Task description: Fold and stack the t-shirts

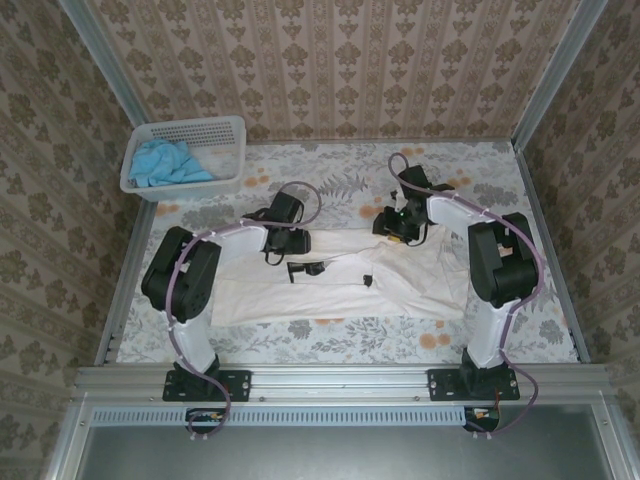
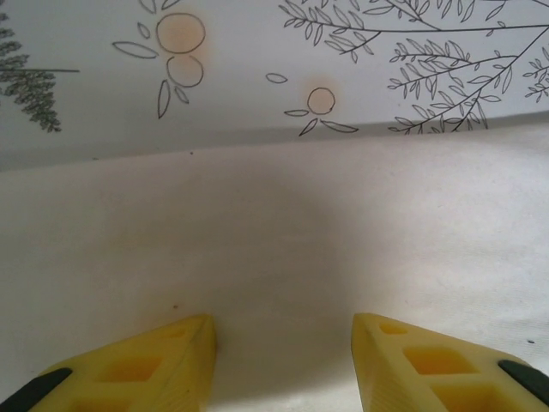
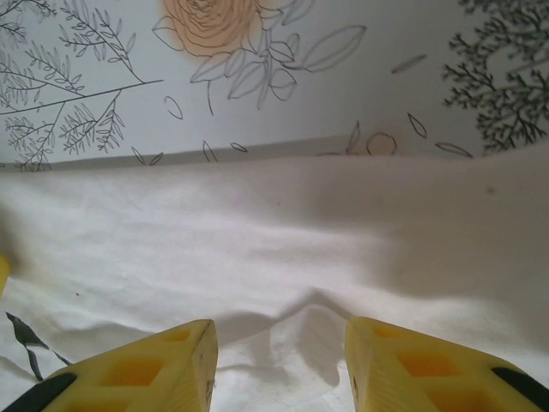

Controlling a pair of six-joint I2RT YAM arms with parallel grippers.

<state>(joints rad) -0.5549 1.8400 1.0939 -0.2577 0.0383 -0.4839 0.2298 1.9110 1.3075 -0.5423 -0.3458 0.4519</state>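
You're at fold 1 of the cream-white shirt (image 1: 340, 285), spread flat at mid-frame (the sky-blue shirt (image 1: 165, 163) lies in the basket (image 1: 232, 124), upper left): the left gripper (image 2: 282, 319) and right gripper (image 3: 279, 324) hang open and empty over its upper edge, so next lower and pinch both.

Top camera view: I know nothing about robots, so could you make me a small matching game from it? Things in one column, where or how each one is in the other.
Things:
1. cream-white t-shirt
2. sky-blue t-shirt
3. white perforated basket
4. left gripper

Place or state:
A. crumpled inside the basket
B. far left corner of the table
C. spread out across the middle of the table
D. open, over cream cloth

Pairs: 1-C, 2-A, 3-B, 4-D
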